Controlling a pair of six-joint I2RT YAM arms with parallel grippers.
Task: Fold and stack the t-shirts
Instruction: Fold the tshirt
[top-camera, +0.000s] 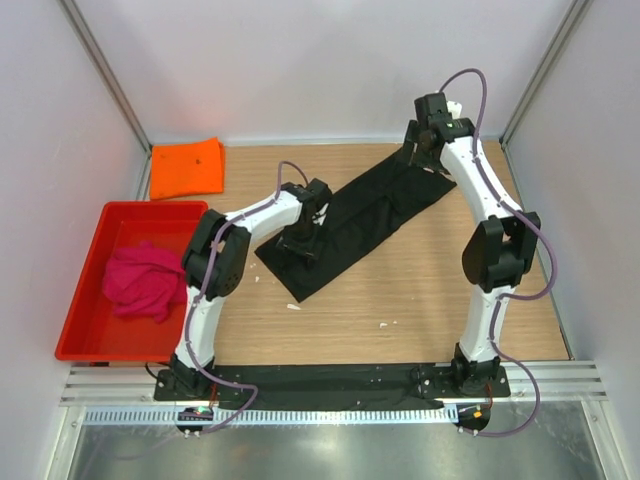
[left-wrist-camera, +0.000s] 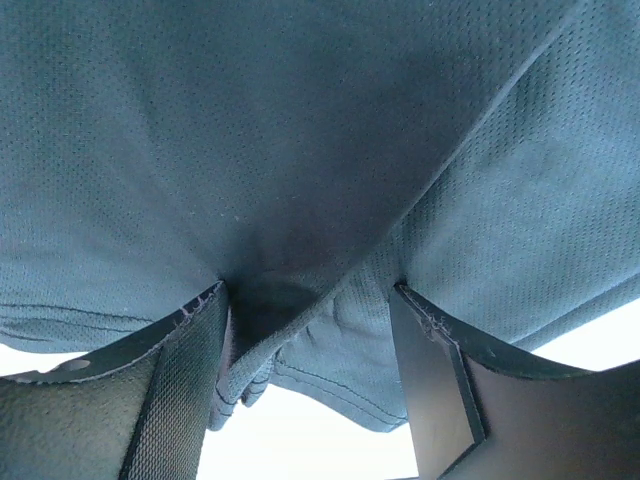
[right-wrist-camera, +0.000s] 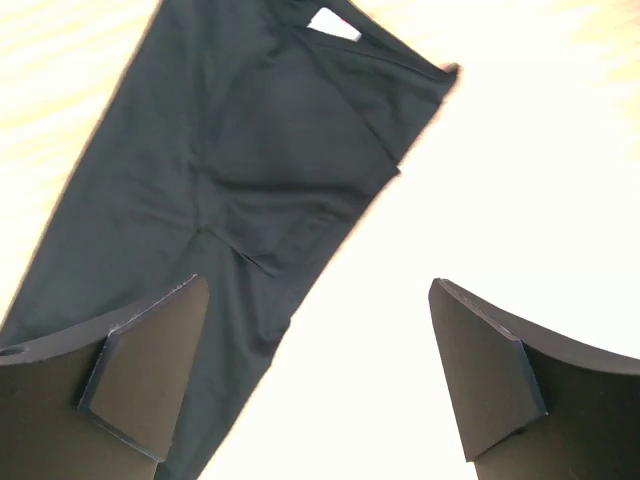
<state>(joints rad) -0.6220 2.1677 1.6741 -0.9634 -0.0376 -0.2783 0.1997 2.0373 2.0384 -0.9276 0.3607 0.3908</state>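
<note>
The black t-shirt (top-camera: 370, 215) lies folded into a long strip, running diagonally across the wooden table. My left gripper (top-camera: 300, 250) is down on its near left end. In the left wrist view the fingers (left-wrist-camera: 190, 380) stand apart with the bunched hem of the black shirt (left-wrist-camera: 300, 150) between them. My right gripper (top-camera: 425, 160) is open over the far right end. In the right wrist view it (right-wrist-camera: 315, 283) hangs above the shirt's edge (right-wrist-camera: 240, 150), with the white tag (right-wrist-camera: 333, 24) beyond. The orange shirt (top-camera: 187, 167) lies folded at the back left. The magenta shirt (top-camera: 145, 280) is crumpled in the tray.
A red plastic tray (top-camera: 150, 208) stands at the left edge of the table. Small white scraps (top-camera: 293, 305) lie on the wood near the shirt's near end. White walls close the table on three sides.
</note>
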